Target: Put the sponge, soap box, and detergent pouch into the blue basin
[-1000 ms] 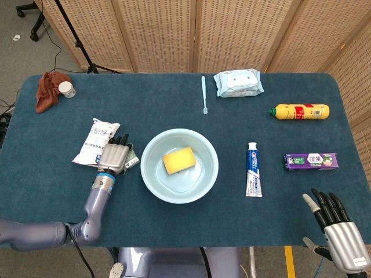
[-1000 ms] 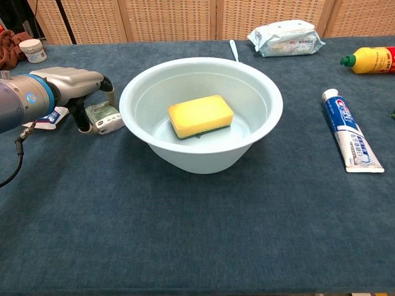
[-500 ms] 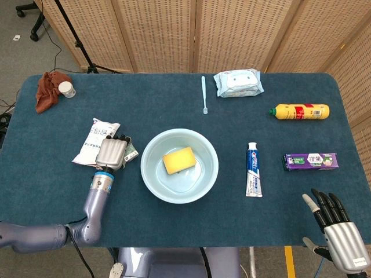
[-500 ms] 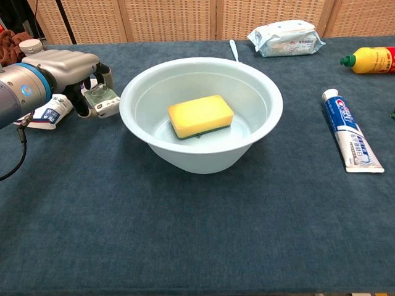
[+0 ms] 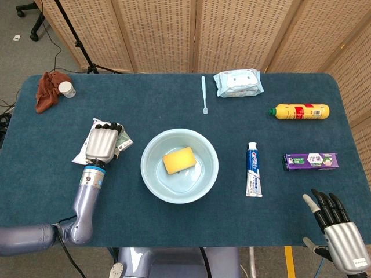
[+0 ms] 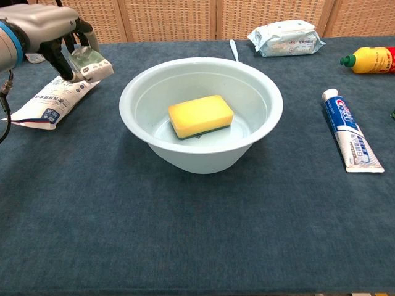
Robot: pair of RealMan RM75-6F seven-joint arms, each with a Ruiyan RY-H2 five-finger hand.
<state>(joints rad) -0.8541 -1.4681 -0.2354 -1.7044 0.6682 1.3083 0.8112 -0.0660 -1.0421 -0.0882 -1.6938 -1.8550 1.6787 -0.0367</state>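
The yellow sponge [image 5: 178, 160] [image 6: 200, 115] lies inside the light blue basin [image 5: 152, 176] [image 6: 265, 120] at the table's middle. My left hand [image 5: 102, 143] [image 6: 52, 28] grips the small clear soap box [image 5: 123, 141] [image 6: 90, 63] and holds it raised, left of the basin. Under that hand the white detergent pouch [image 5: 87, 149] [image 6: 51, 102] lies flat on the cloth. At the near right corner my right hand [image 5: 335, 223] hangs with fingers spread and nothing in it; the chest view does not show it.
Right of the basin lie a toothpaste tube [image 5: 253, 169] [image 6: 349, 132], a purple box [image 5: 309, 160] and a yellow bottle [image 5: 300, 111] [image 6: 373, 60]. A wipes pack [image 5: 238, 83] [image 6: 286, 36] and toothbrush [image 5: 204, 94] sit at the back. A brown rag [image 5: 46, 90] with a small jar [image 5: 67, 88] occupies the far left.
My left hand has risen off the table with the soap box in its grip, moving up and back over the detergent pouch. The right hand has not moved.
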